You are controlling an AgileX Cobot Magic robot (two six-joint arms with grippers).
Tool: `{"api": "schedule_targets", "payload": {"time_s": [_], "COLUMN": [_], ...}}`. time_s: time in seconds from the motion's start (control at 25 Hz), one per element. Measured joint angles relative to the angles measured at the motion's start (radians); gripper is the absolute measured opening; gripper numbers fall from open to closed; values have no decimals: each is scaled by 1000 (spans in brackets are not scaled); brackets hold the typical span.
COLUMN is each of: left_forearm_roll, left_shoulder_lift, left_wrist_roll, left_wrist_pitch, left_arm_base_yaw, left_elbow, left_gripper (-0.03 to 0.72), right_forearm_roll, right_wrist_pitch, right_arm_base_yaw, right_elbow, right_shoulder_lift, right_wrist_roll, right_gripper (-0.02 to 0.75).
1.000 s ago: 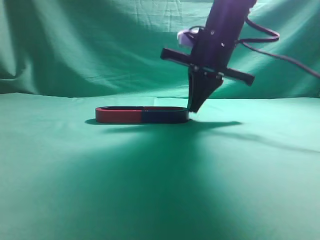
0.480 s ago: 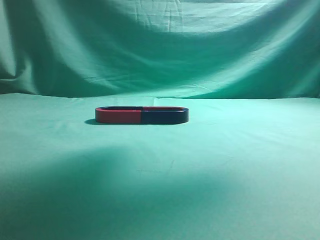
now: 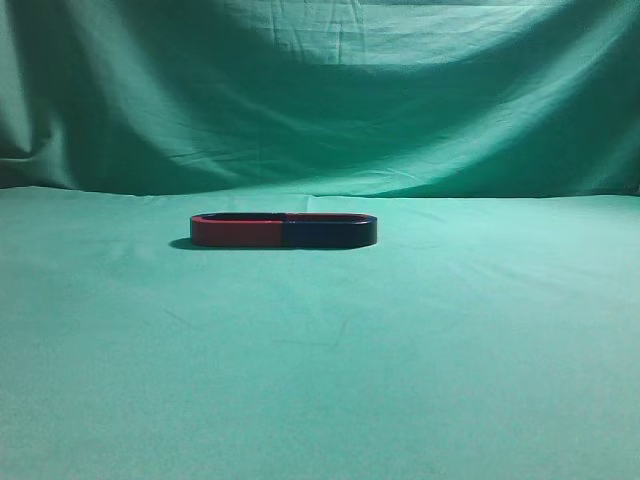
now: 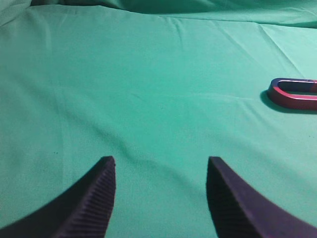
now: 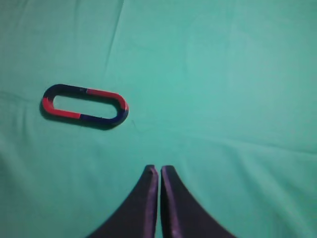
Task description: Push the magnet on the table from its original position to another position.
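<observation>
The magnet (image 3: 330, 232), dark navy outside with a thin red upper rim, lies flat on the table (image 3: 450, 350). It sits end to end with a red-sided U-shaped magnet (image 3: 238, 232), and the two form one oval. The right wrist view shows the oval from above, the magnet (image 5: 121, 111) at its right end. My right gripper (image 5: 159, 169) is shut and empty, off the oval's lower right and apart from it. My left gripper (image 4: 161, 163) is open and empty over bare cloth. The red-sided magnet's end (image 4: 292, 96) shows at that view's right edge. Neither gripper appears in the exterior view.
The green cloth backdrop (image 3: 320, 100) rises behind the table. Wrinkles and folds run across the cloth (image 4: 148, 74) around both grippers. Nothing else stands on the surface.
One second ago my right arm stood with its shut tip at the magnet's right end. It has left the exterior view, and its shadow has faded. The magnet has not visibly moved.
</observation>
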Motion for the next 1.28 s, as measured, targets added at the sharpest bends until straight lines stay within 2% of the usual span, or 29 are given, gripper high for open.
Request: {"api": "schedule_targets", "payload": {"time_s": [0.12, 0.44, 0.72, 0.84, 0.96, 1.08, 1.16, 1.28], "left_forearm_roll": [0, 0, 0, 0, 0, 0, 0, 0], "left_shoulder_lift": [0, 0, 0, 0, 0, 0, 0, 0], "left_wrist_roll": [0, 0, 0, 0, 0, 0, 0, 0], "left_wrist_pitch": [0, 0, 0, 0, 0, 0, 0, 0], "left_arm_base_yaw": [0, 0, 0, 0, 0, 0, 0, 0], "left_elbow": [0, 0, 0, 0, 0, 0, 0, 0], "left_gripper": [399, 399, 399, 399, 399, 399, 399, 399], "right_forearm_roll": [-2, -8, -34, -34, -34, -59, -79, -98], "right_wrist_pitch": [-5, -156, -25, -39, -159, -348, -515, -711], "right_arm_base_yaw": [0, 0, 0, 0, 0, -2, -29, -115], "right_elbow": [135, 457, 589, 630, 709, 835, 934, 1097], "right_shoulder_lift": [-139, -531, -788, -855, -913, -971, -1021, -1101], "right_wrist_roll": [4, -7, -3, -3, -4, -4, -4, -4], "right_gripper": [0, 0, 0, 0, 0, 0, 0, 0]}}
